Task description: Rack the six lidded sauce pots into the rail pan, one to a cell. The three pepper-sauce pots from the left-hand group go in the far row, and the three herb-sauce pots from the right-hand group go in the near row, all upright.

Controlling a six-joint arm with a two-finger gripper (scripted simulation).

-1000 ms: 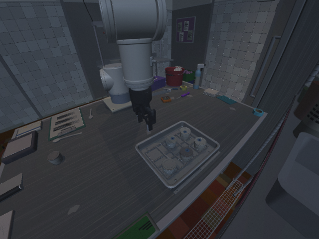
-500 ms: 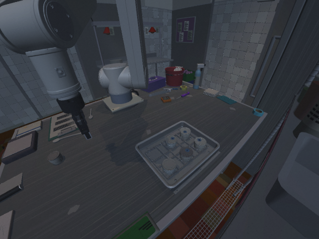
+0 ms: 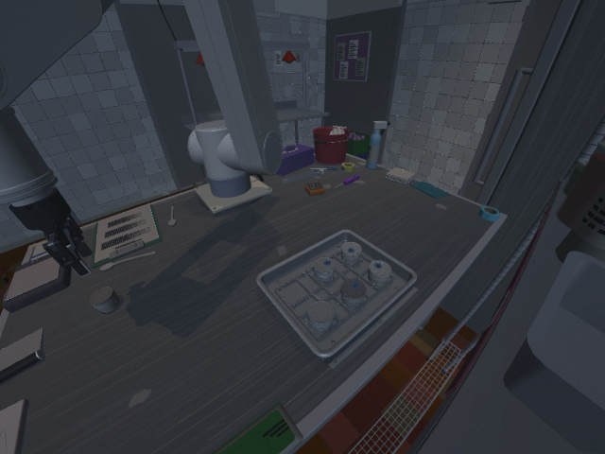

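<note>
One lidded sauce pot (image 3: 104, 298) stands alone on the dark table at the left. The rail pan (image 3: 336, 290) sits right of centre near the table's front edge. Several lidded pots stand upright in its cells, among them one at the far corner (image 3: 351, 252) and one at the near end (image 3: 321, 315). One cell on the pan's left side (image 3: 293, 293) is empty. My gripper (image 3: 73, 261) hangs at the far left, above and just left of the lone pot. It is open and holds nothing.
A tiled wall stands behind, with the arm's base (image 3: 229, 181), a red bucket (image 3: 331, 144) and a spray bottle (image 3: 374, 145) before it. A clipboard (image 3: 126, 233) and spoon (image 3: 128, 259) lie behind the lone pot. Dark trays (image 3: 36, 283) sit at the left edge.
</note>
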